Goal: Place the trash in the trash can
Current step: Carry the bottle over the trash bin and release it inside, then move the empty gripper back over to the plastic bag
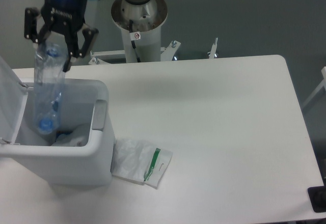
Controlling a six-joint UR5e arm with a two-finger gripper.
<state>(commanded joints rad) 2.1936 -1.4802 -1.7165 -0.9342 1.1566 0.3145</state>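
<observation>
The packet (141,161) lies on the table (219,122) just right of the trash can (76,158). My gripper (49,49) clamps the bottle (47,89) upright, half inside the open can. I worry its base snags the rim and tips out on release.

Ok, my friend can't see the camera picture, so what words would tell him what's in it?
A robot gripper holds a crushed clear bottle over an open white trash can, its lower end dipping inside. A crinkly plastic packet with a green strip lies on the white table beside the can.
</observation>
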